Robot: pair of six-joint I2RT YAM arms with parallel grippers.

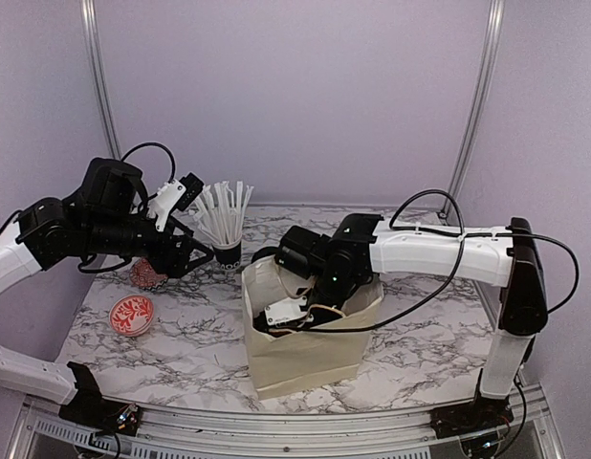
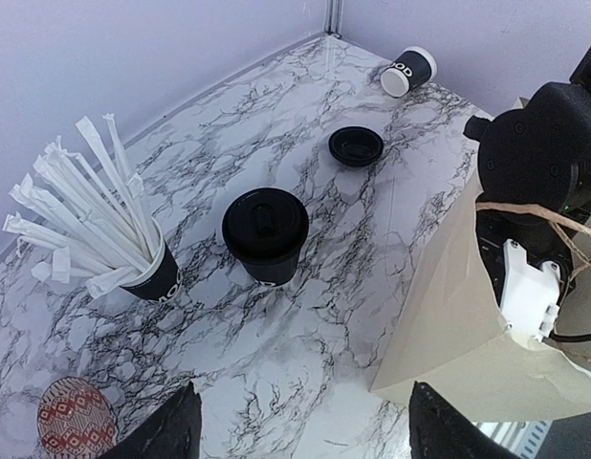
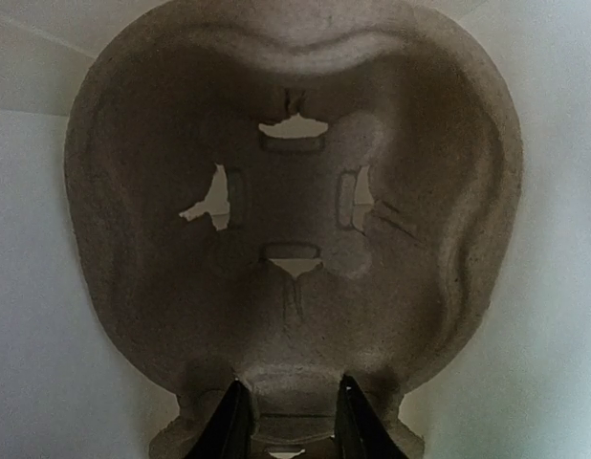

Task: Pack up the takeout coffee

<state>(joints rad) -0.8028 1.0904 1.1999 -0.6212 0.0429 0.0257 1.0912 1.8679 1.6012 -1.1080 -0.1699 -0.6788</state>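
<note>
The takeout coffee (image 2: 265, 234), a black cup with a black lid on, stands upright on the marble table in the left wrist view, between the straw cup and the bag. My left gripper (image 2: 305, 440) is open and empty, hovering above the table in front of the cup and apart from it. It also shows in the top view (image 1: 186, 256). The cream paper bag (image 1: 310, 349) stands open at the table's middle. My right gripper (image 3: 294, 421) is down inside the bag, its jaws closed on the narrow middle bridge of a brown pulp cup carrier (image 3: 295, 316).
A black cup of white wrapped straws (image 2: 152, 273) stands left of the coffee. A loose black lid (image 2: 356, 145) lies behind it, and another cup (image 2: 408, 72) lies on its side near the far corner. Red patterned discs (image 1: 133, 314) lie at the left.
</note>
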